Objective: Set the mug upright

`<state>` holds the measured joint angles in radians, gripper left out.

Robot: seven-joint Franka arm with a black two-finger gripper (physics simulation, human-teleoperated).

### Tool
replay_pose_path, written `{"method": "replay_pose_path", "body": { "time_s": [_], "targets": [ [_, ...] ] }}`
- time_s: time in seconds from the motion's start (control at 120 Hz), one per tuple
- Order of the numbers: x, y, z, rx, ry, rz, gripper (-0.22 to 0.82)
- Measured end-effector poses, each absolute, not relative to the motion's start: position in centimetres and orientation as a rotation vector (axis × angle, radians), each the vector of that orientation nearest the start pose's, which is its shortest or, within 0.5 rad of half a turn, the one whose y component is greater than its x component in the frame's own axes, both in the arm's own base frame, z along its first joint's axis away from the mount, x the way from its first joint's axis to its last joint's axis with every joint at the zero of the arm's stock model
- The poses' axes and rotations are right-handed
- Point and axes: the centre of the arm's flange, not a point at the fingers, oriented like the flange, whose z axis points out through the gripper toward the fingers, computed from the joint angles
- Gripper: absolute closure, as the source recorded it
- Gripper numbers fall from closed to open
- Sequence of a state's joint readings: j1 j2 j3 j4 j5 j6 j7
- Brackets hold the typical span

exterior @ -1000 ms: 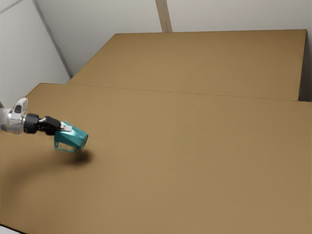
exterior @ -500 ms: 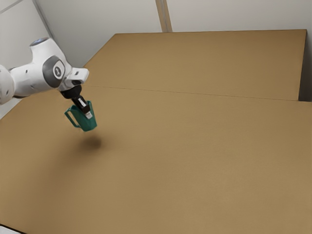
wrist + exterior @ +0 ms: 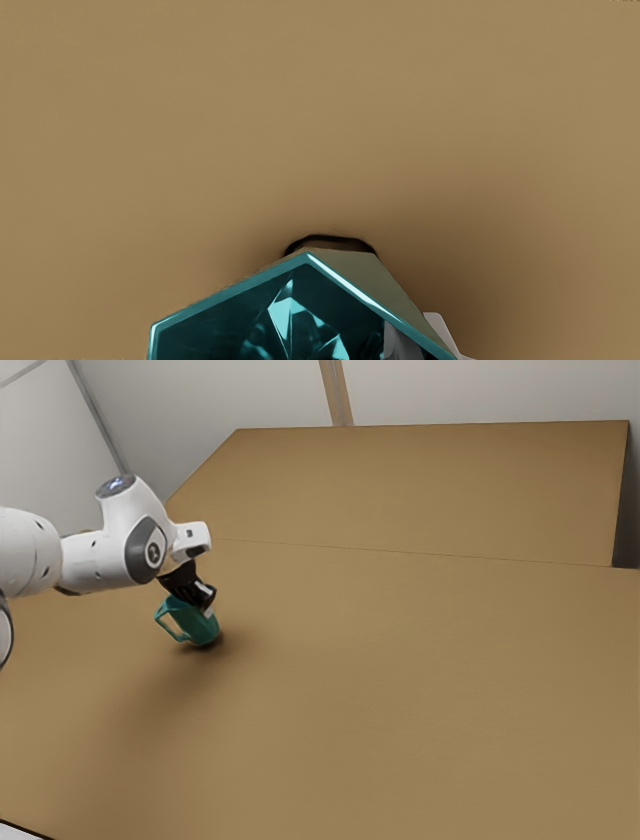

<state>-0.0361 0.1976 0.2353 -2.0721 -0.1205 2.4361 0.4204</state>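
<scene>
Mug (image 3: pixel 203 624) sits at nine o'clock from the exterior view's centre, teal, many-sided, held in the gripper (image 3: pixel 208 611). Gripper closed on the mug's wall: in the wrist view one pale grey fingertip (image 3: pixel 401 345) is inside the rim (image 3: pixel 225 292), the other just outside it, wall pinched between.

Posture: tilted, not upright. Mouth leans toward eleven o'clock in the exterior view, base toward five. Handle (image 3: pixel 171 622) projects at nine o'clock of the body. Base is low over the brown surface (image 3: pixel 400 680); cannot tell whether it touches. Dark shadow (image 3: pixel 222 644) close by the base, a fainter spread running out toward seven o'clock.

Arm (image 3: pixel 100 558), white with grey joint covers, enters from nine o'clock; its black hand angles down toward five o'clock to the mug.

Wrist view: mouth open to the camera, interior dark teal with bright, sharp-edged glints.

Surroundings: second brown slab (image 3: pixel 430 490) at one o'clock, a thin seam along its near edge; pale wall (image 3: pixel 220 395) past it, tan strip (image 3: pixel 337 392) at twelve.
</scene>
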Motion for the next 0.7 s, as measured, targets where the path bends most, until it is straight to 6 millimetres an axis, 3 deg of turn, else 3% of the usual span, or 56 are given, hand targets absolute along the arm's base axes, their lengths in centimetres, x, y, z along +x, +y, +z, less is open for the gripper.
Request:
{"method": "replay_pose_path", "body": {
  "time_s": [0.133, 0.317, 0.467, 0.575, 0.642, 0.7],
  "targets": [
    [58.0, 11.4, 34.8, -3.119, 0.121, -0.282, 0.76],
    [58.1, 11.3, 35.0, -3.129, 0.025, -0.297, 0.38],
    [58.3, 11.4, 36.0, -3.127, -0.027, -0.331, 0.20],
    [59.2, 11.0, 40.8, -3.104, -0.019, -0.439, 0.13],
    [60.4, 10.8, 46.1, -3.086, 0.000, -0.504, 0.10],
    [61.1, 10.4, 52.3, -3.070, 0.021, -0.550, 0.08]
  ]
}}
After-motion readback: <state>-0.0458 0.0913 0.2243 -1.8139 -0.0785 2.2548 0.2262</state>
